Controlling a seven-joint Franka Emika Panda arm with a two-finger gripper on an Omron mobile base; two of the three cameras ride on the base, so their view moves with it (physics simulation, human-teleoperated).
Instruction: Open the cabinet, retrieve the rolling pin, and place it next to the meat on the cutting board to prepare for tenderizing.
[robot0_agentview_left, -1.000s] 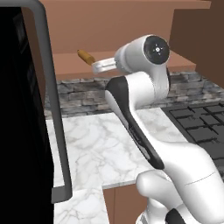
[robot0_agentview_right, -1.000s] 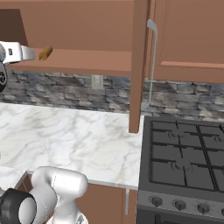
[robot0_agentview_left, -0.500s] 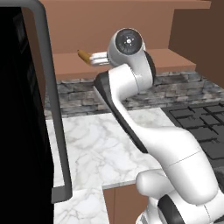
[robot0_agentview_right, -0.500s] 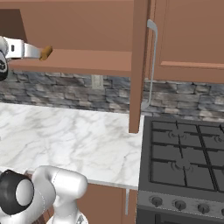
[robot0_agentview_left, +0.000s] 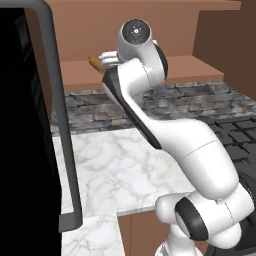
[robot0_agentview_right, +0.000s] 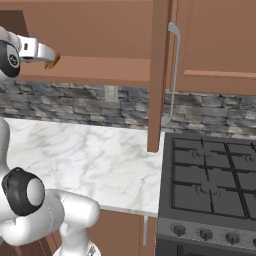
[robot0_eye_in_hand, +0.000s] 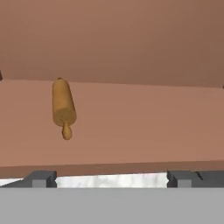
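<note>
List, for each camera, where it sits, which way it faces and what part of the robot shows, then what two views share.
Left base view: behind the arm's left, facing the open brown wooden cabinet; white arm rises lower right.
Right base view: behind its right, facing counter and black stove; arm at left.
Hand view: on the open hand, facing the shelf.
Shared: the tan wooden rolling pin on the shelf.

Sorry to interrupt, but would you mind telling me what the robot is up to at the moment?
The robot arm is reaching up into the open cabinet to fetch the rolling pin, which lies on the shelf. Its claw is open and sits just in front of the shelf edge, with the pin further in and off to one side, not yet gripped. The cabinet door hangs open over the marble counter, beside the stove.
</note>
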